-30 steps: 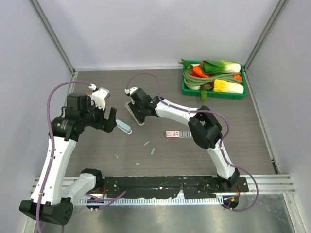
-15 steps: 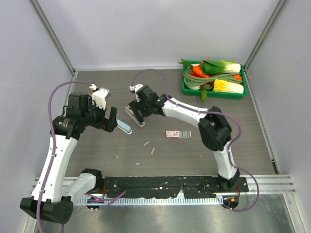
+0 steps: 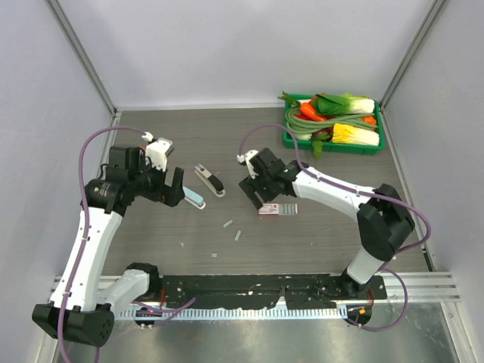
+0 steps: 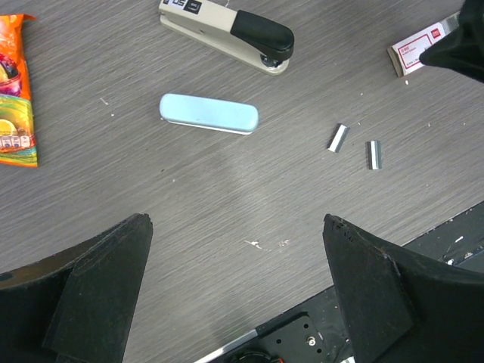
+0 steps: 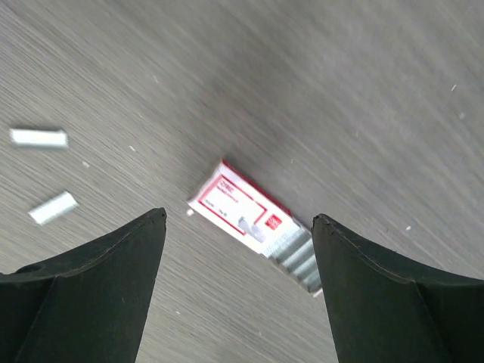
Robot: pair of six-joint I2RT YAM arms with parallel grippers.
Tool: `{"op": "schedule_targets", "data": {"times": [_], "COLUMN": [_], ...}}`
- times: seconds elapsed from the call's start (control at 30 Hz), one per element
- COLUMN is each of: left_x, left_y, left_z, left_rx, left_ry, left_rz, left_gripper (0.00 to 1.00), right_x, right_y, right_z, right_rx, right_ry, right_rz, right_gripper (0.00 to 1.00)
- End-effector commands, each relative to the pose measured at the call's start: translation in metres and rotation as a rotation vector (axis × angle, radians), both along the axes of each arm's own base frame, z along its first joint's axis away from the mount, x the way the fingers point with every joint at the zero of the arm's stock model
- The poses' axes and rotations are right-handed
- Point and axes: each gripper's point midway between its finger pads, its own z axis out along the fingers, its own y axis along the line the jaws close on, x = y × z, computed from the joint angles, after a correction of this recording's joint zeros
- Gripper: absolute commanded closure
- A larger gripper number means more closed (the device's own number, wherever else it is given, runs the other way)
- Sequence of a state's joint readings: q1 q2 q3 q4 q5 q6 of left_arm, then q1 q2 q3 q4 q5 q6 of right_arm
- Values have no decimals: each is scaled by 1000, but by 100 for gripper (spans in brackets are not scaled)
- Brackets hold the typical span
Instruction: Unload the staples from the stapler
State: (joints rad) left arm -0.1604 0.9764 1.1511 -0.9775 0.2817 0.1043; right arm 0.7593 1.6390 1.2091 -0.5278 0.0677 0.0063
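Stapler, overhead: the pale blue stapler (image 3: pixel 195 199) lies flat on the table (image 3: pixel 325 234), just off the tips of my left gripper (image 3: pixel 175 190) and not touched by it.
Left gripper, overhead: jaws spread wide, nothing in them.
Second stapler, overhead: a cream-and-black stapler (image 3: pixel 209 180) lies just beyond the pale blue stapler, apart from it.
Staples, overhead: two short loose strips of staples (image 3: pixel 228 224) lie right of the pale blue stapler, nearer my bases.
Staple box, overhead: the red-and-white staple box (image 3: pixel 268 209) sits well right of the pale blue stapler, with my right gripper (image 3: pixel 259 198) over it.
Vegetable tray, overhead: the green tray (image 3: pixel 290 138) is far right of and behind the pale blue stapler.
Left wrist: my fingers (image 4: pixel 98 287) stand far apart and empty. The pale blue stapler lies on the table ahead of them. An orange snack packet (image 4: pixel 15 91) lies to its left.
Right wrist: my fingers (image 5: pixel 91 295) are wide apart, gripping nothing, with the staple box on the table below them. A strip of staples sticks out of the box's end. The pale blue stapler is out of this view.
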Motion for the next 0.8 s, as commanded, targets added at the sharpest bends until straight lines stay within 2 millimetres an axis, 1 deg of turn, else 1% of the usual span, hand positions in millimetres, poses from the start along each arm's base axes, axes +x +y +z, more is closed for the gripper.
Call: {"op": "schedule_targets", "data": {"times": [0.0,0.1,0.17,0.43,0.53,0.57,0.7,0.77], "left_x": [3,1,0,-1,-1,-1,0,0], "left_y": [-6,-5,-4,-3,-3,-3,-2,-2], "left_z": [8,10,12,12,12,13,15,16], "left_rx": [-37,-27,-18,-7,-5,-4,1,0], "left_ry": [-24,-22,-22,-21,-19,-24,-25,-25], "left_rz": [-19,-27,-32,-43,-44,-44,-43,-44], "left_gripper": [0,0,0,0,0,0,0,0], "right_x": [-7,-7,-8,-22,-21,-22,-24,-21], "right_y": [-22,-27,-34,-30,-31,-32,-36,-36], "right_z": [-24,-32,-41,-54,-61,-67,-79,-80], "right_rx": [-168,-230,-304,-330,-346,-357,-399,-404], "right_ry": [24,36,22,50,61,76,95,86], "right_rz": [50,53,50,111,115,118,124,122], "right_gripper": [17,17,17,16,16,16,16,16]}}
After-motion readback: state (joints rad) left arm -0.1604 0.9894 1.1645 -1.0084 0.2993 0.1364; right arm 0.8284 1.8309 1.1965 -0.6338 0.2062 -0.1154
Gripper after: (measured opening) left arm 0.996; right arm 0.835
